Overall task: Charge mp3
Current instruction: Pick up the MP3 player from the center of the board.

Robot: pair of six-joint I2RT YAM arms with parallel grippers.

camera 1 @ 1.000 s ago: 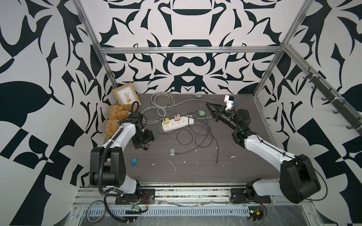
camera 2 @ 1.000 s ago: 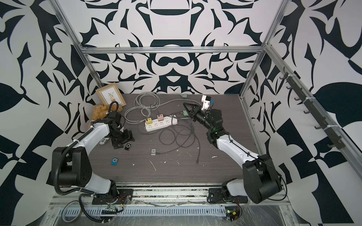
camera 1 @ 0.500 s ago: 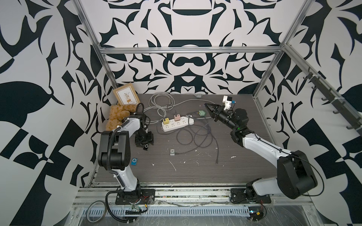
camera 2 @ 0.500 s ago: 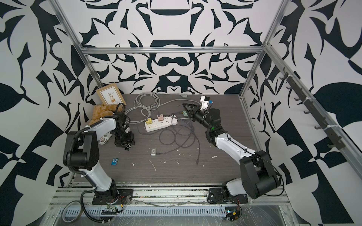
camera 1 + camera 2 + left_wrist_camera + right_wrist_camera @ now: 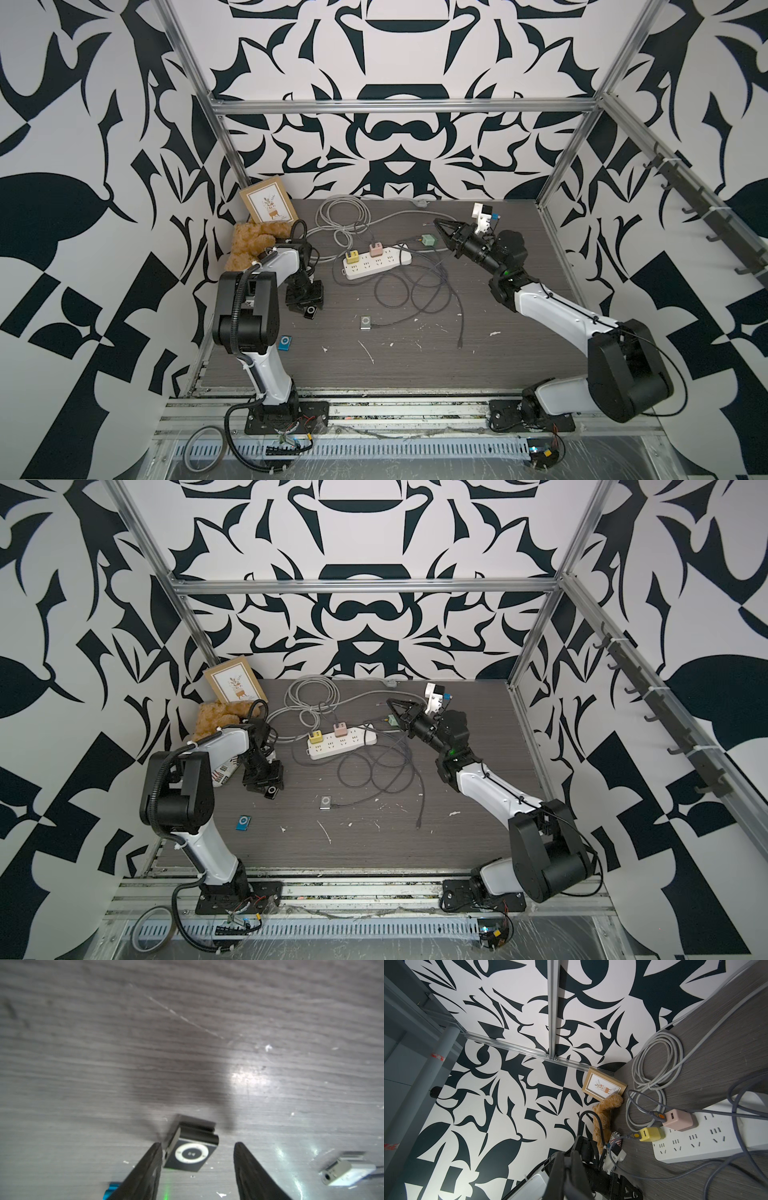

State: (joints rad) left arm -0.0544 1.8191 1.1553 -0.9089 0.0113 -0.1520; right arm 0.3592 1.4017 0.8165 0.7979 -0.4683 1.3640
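While my left claw (image 5: 197, 1145) stands spread around the black mp3 (image 5: 190, 1154), one fingertip (image 5: 154, 1154) touching it | it sits on table (image 5: 519, 353), 9 o'clock | right claw (image 5: 437, 222) pressed together, 1 o'clock

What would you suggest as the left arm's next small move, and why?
Probably close the left end effector on the black mp3 player: it lies on the table between the open fingers, one at its side, the other apart.

Bright, even light; tabletop (image 5: 247, 1078) glare, blur.
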